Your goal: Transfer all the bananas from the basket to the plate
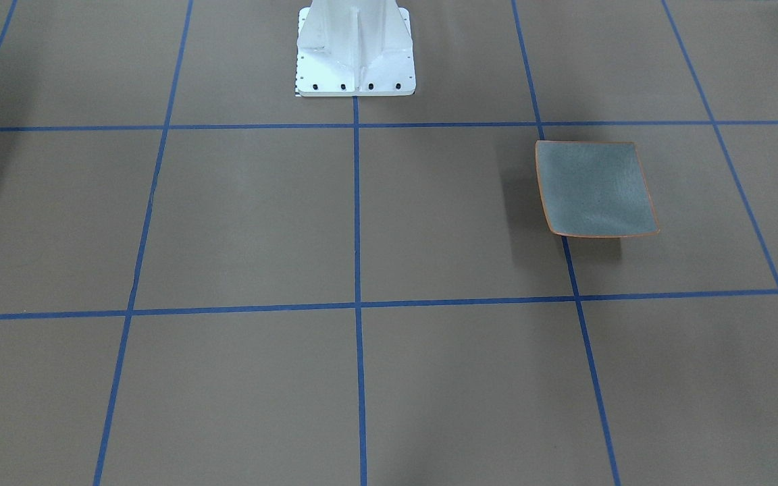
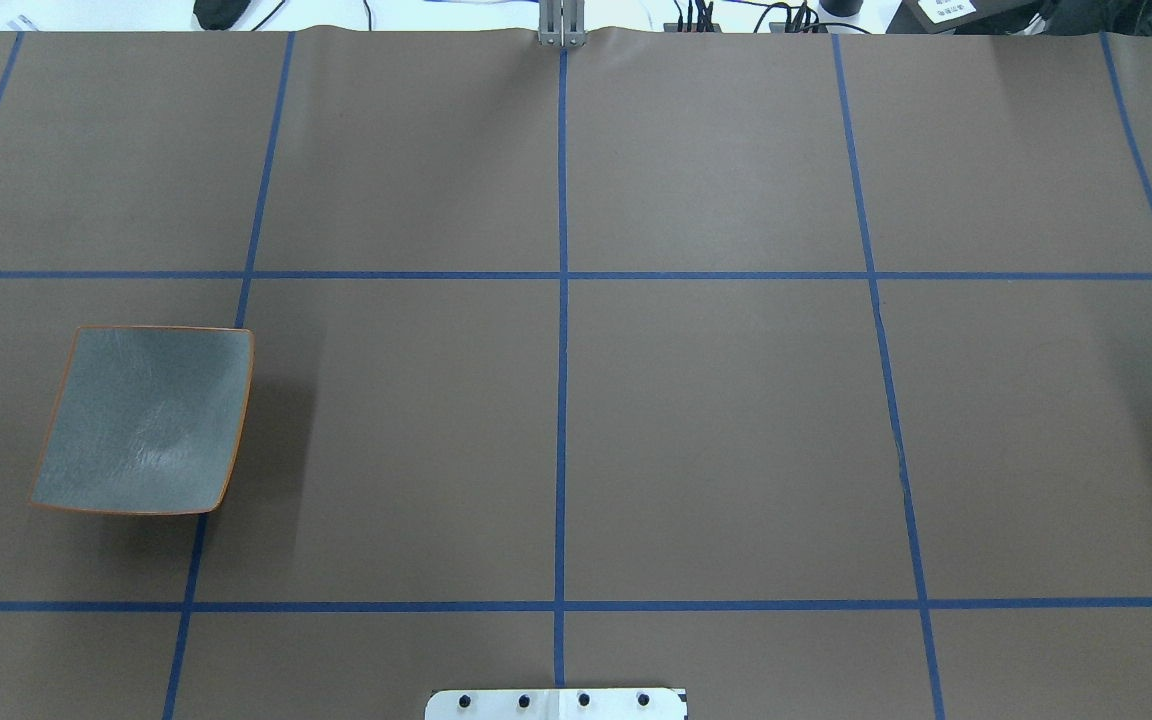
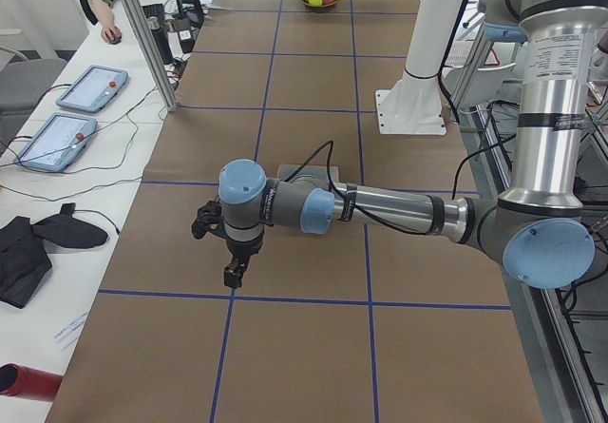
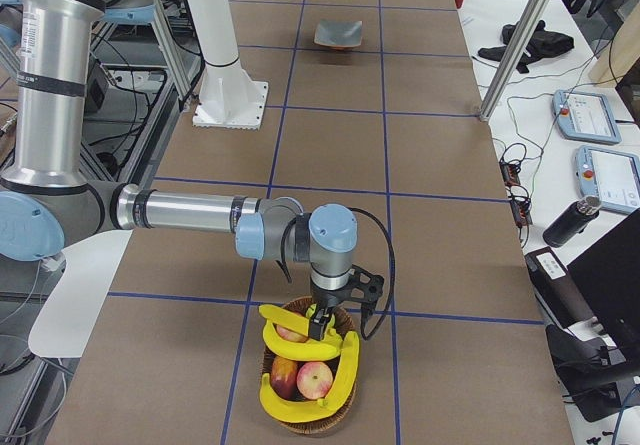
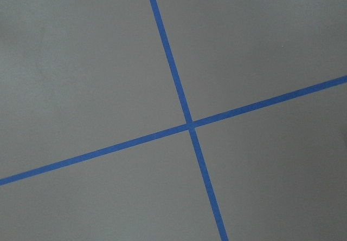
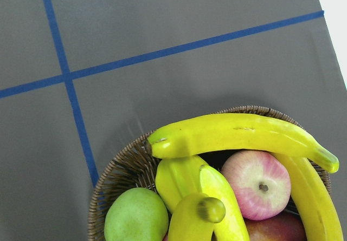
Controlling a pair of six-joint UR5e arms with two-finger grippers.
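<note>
Right fingers [image 4: 319,318]: hang point-down just over the top banana [image 4: 298,344] in the basket [image 4: 340,423]. Whether they are spread or pressed together cannot be told from the side view, and the wrist view does not show them.
Left fingers [image 3: 234,272]: hang over bare surface [image 2: 716,430]. Their wrist view shows only a blue tape cross [image 5: 190,124], so their state cannot be told either.
Bananas: all five are in the basket. The top banana lies across the heap, another banana [image 6: 312,197] curves along the rim, and the rest are wedged mid-pile.
Other fruit: a red apple [image 6: 255,184] and a green fruit [image 6: 135,216] sit underneath, propping the bananas high.
Plate [image 2: 146,420]: bare, at the robot's left end, well apart from the basket.
Step, judged: the first pick is not yet made. The top banana is the freest and the likeliest target.
Layout, judged: basket and plate sit at opposite ends, so each banana needs a long carry or a pass between arms.
</note>
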